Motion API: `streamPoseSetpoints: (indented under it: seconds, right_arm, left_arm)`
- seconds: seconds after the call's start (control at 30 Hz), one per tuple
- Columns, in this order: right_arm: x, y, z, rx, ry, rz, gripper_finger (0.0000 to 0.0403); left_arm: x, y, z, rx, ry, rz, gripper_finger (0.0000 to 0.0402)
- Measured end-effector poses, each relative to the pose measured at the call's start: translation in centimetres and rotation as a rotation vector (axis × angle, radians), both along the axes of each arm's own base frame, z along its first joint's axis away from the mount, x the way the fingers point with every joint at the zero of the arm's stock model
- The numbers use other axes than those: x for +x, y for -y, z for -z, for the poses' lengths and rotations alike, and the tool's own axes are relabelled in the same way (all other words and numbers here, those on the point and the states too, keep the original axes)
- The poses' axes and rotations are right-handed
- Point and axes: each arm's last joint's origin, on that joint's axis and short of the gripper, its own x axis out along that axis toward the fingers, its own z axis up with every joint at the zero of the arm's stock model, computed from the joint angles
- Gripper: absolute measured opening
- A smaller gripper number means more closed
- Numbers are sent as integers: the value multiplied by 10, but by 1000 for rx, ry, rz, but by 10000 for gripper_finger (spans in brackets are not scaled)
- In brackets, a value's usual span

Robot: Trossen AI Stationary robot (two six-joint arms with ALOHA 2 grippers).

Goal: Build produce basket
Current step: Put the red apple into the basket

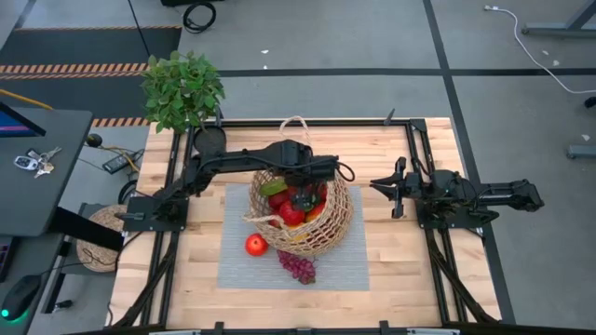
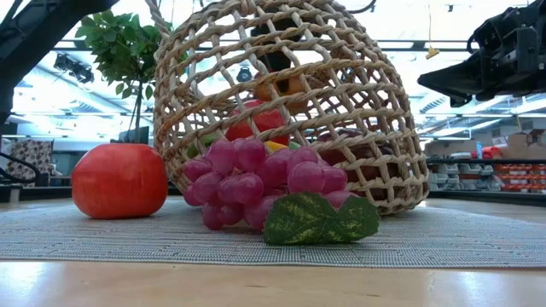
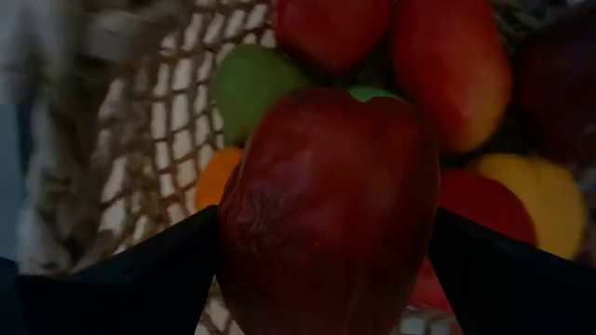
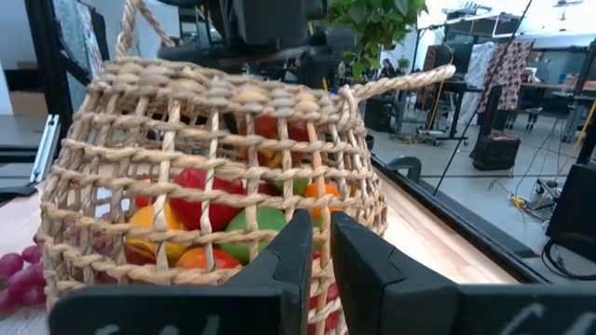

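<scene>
Fingers of the left gripper (image 3: 326, 270) clamp a dark red apple (image 3: 328, 209) inside the wicker basket (image 1: 337, 221) on the grey mat (image 1: 345, 270). The right gripper (image 1: 387, 187) waits beside it, fingers nearly together.

The basket (image 1: 303, 212) sits mid-mat (image 1: 345, 270), fruit inside; an apple (image 1: 256, 245) and grapes (image 1: 298, 267) lie seemingly just outside it
</scene>
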Motion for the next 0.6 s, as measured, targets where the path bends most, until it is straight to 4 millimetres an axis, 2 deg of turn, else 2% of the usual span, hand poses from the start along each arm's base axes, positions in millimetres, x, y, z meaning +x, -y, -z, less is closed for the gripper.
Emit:
streamPoseSetpoints:
  seconds: [0.6]
  right_arm:
    - [0, 0, 0, 0, 4, 0, 50]
  left_arm:
    - [-1, -18, 0, 18, 18, -111, 355]
